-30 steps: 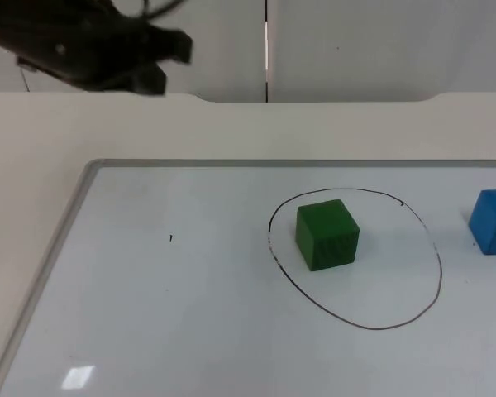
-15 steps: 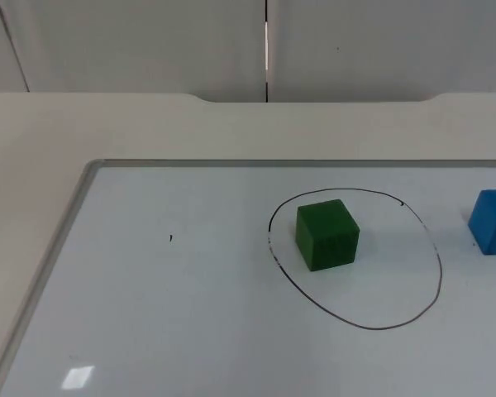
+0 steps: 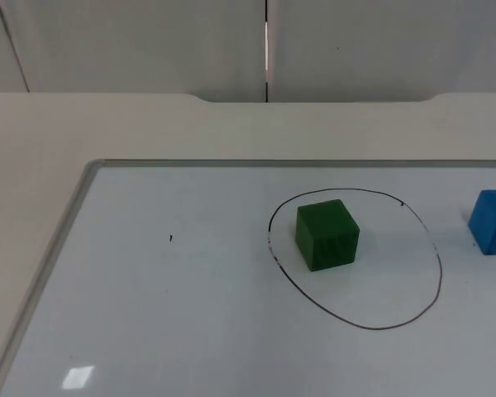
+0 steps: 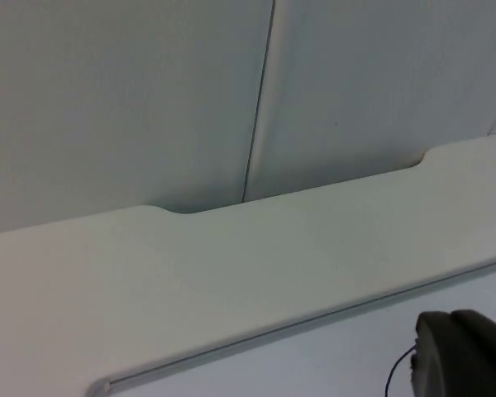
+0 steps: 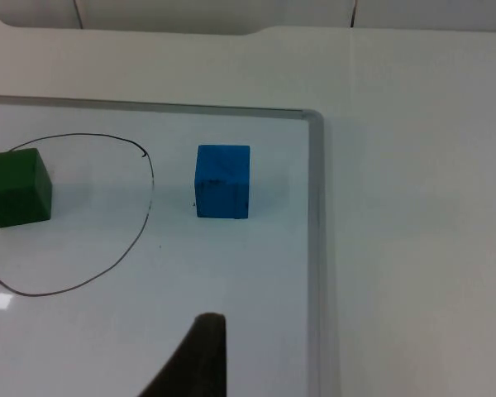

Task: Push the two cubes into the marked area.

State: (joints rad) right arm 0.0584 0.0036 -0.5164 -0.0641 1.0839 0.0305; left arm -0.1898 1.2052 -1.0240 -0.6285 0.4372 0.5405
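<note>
Top view: the green cube (image 3: 327, 235) sits inside the drawn ring (image 3: 437, 273) on the whiteboard (image 3: 149, 314), toward the ring's far-left part; the blue cube (image 3: 493, 220) stands outside it, apart from the line. Seen from the right tool (image 5: 200, 351), the blue cube lies ahead, between the ring and the board's metal edge (image 5: 314, 248), nothing between them. The left tool (image 4: 459, 351) is raised high, out of the top view. The left tool is shut, the right one open.
</note>
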